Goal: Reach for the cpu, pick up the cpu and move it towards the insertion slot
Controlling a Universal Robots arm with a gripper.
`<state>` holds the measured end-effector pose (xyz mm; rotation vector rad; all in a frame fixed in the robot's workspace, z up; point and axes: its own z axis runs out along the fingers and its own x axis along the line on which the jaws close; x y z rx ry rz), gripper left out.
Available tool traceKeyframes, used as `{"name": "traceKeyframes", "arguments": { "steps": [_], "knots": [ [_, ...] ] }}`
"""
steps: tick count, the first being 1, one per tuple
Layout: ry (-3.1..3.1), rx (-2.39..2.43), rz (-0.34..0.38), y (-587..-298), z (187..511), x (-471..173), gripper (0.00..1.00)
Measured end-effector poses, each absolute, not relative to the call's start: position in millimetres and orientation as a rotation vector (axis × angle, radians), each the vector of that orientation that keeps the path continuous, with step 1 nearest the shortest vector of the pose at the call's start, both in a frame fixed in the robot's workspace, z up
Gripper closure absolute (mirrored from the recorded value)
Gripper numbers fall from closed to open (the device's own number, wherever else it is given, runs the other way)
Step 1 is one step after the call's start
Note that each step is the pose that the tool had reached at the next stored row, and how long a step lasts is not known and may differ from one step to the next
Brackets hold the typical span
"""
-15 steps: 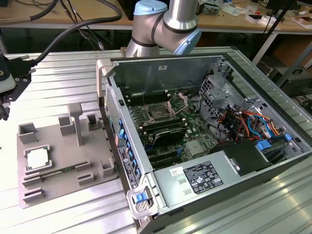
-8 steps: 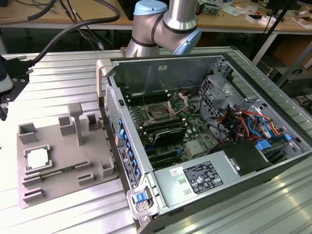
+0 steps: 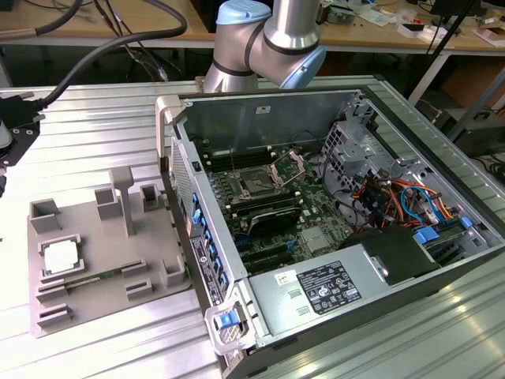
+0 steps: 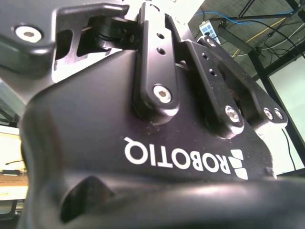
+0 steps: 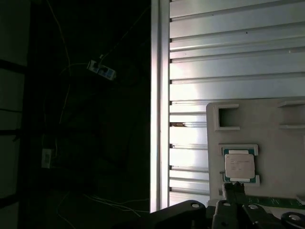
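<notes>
Ribbed table [image 3: 102, 118], cpu [image 3: 61, 257] near tray [image 3: 88, 227] edge

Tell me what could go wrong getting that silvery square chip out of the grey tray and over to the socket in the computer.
1. The thin silvery square chip lies inside a raised frame of the grey plastic tray; a skewed grasp may catch that frame.
2. The open computer case's side wall stands between the tray and the dark square socket; a low carry could strike it.
</notes>
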<state>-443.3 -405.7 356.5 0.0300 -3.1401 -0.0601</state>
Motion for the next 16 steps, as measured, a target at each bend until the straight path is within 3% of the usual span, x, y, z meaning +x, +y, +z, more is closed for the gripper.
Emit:
{"name": "traceKeyframes", "arguments": {
  "steps": [16],
  "knots": [
    [-3.140,0.030,-0.060,-405.7,354.7,-454.6,0.89]
  ]
}}
